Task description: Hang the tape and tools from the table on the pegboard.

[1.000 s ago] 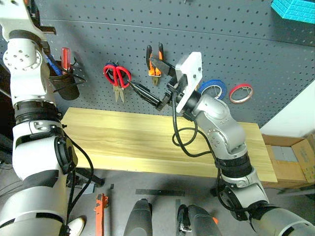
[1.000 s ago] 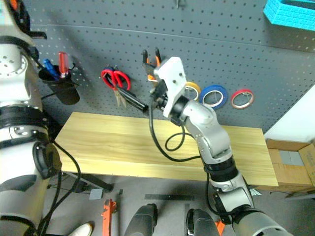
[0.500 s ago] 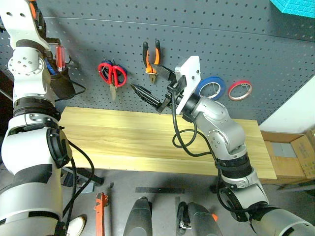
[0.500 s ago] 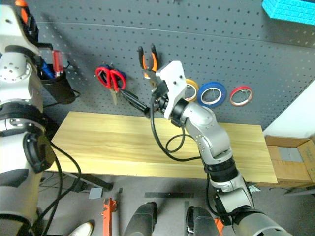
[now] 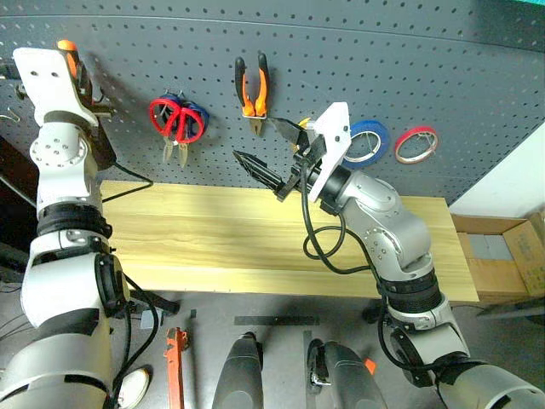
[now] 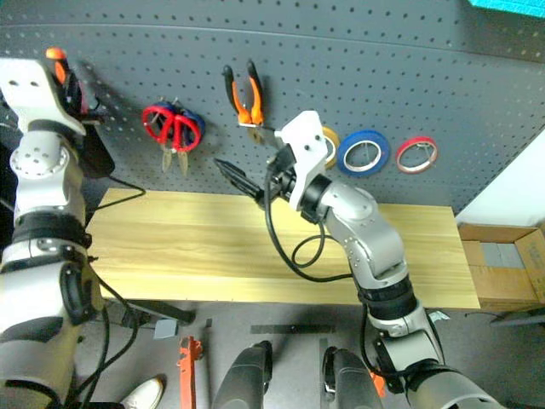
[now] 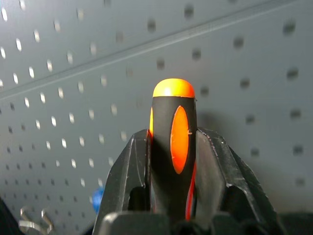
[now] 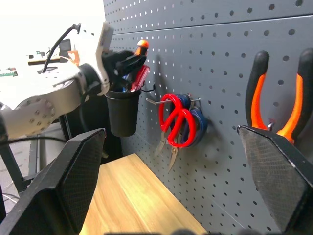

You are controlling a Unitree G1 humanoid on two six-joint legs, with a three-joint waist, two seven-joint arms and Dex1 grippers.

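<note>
The left pincer (image 7: pixel 171 196) was clamped on the small orange-and-black screwdriver (image 7: pixel 172 142), handle tip sticking out past its fingers, close in front of the pegboard (image 5: pixel 426 68). In the right wrist view that left pincer sat directly above a black cup (image 8: pixel 122 115) hanging on the board, which already carried a red-handled tool; whether the screwdriver's shaft had entered the cup could not be told.

The right pincer (image 5: pixel 268 152) stood wide and empty, raised off the surface (image 5: pixel 213 239), which appeared bare. Just past its fingers hung the orange-and-black pliers (image 5: pixel 252 89). Further off towards the left pincer, the red-handled scissors (image 5: pixel 170 123) hung over a blue-handled pair. On the far side of the right wrist hung the blue tape (image 5: pixel 368 143), with a red roll (image 5: pixel 415 145) beyond it and a yellow roll (image 6: pixel 328 146) mostly hidden behind the wrist.

By this layout the task looked nearly finished: tape, scissors and pliers were up, nothing was left on the surface, and only stowing and releasing the screwdriver seemed to remain.
</note>
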